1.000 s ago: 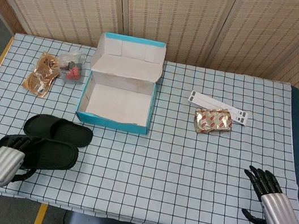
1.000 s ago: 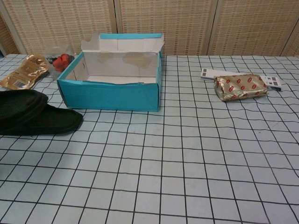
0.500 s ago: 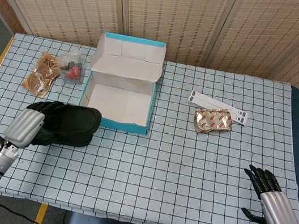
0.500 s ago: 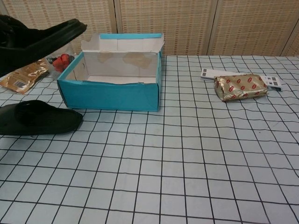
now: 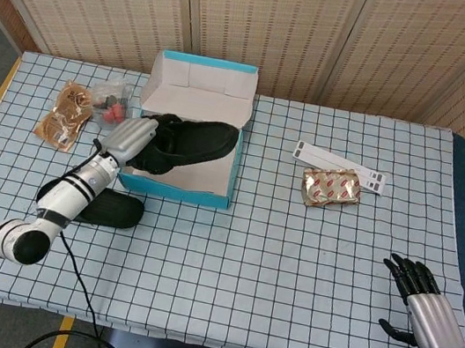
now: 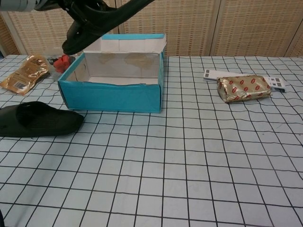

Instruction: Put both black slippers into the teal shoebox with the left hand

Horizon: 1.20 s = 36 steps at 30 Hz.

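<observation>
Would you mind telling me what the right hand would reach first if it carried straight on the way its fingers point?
The right hand points up-left across bare tablecloth; the gold snack packet looks like the first thing roughly in line, though depth is uncertain.

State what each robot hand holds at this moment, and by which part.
The left hand holds one black slipper by its end nearest the robot's left, above the teal shoebox. The right hand holds nothing, fingers apart.

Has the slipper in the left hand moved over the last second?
Yes. The held slipper rose from the table and now hangs over the teal shoebox, gripped by the left hand.
</observation>
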Tool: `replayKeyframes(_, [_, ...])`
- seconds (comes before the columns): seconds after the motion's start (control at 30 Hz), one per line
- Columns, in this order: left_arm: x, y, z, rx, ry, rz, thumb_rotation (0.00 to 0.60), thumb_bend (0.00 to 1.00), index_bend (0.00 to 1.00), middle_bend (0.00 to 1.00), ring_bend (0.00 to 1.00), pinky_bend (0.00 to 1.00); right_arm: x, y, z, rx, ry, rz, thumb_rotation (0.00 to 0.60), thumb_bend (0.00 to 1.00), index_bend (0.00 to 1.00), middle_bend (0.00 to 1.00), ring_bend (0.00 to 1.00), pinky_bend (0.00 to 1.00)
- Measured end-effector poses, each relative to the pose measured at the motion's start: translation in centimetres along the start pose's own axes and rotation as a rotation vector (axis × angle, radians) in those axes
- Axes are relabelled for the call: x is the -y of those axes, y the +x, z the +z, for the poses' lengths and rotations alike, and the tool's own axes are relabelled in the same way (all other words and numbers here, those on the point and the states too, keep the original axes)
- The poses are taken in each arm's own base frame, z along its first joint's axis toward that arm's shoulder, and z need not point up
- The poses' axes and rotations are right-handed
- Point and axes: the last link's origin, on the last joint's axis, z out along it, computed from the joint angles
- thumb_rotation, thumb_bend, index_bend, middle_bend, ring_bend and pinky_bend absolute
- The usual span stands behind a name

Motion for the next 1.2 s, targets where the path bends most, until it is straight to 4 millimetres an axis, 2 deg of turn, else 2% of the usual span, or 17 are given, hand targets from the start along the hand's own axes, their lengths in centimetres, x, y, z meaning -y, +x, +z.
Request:
replayKeyframes(0.17, [-0.2, -0.6, 2.7, -0.019, 0.001, -0.046, 0.600, 0.54, 0.59, 0.65, 0.58, 0.55, -0.3, 0.0, 0.2, -0.004, -0.020, -0.003, 0.600, 0.07, 0.00, 0.00, 0.00, 0.00])
replayKeyframes(0.4, [0.1, -3.4, 6.0, 0.005, -0.001, -0.044, 0.600, 0.54, 0.59, 0.65, 0.58, 0.52, -0.4, -0.1, 0.2, 0.003, -0.037, -0.010, 0.600, 0.07, 0.00, 0.00, 0.00, 0.00])
replayKeyframes(0.6, [0.3, -5.5, 7.5, 0.035, -0.022, -0.060, 0.600, 0.54, 0.60, 0.65, 0.57, 0.50, -0.5, -0.2, 0.3, 0.011, -0.043, -0.011, 0.600, 0.07, 0.00, 0.00, 0.00, 0.00])
replayKeyframes(0.77, [0.8, -6.8, 8.3, 0.037, -0.046, 0.007, 0.600, 0.53, 0.60, 0.64, 0.56, 0.48, -0.4, -0.4, 0.3, 0.021, -0.042, -0.013, 0.600, 0.07, 0.00, 0.00, 0.00, 0.00])
replayKeyframes(1.2, [5.6, -9.0, 10.1, 0.030, 0.026, 0.252, 0.600, 0.53, 0.60, 0.64, 0.56, 0.48, -0.1, -0.8, 0.1, 0.067, -0.022, -0.010, 0.600, 0.07, 0.00, 0.00, 0.00, 0.00])
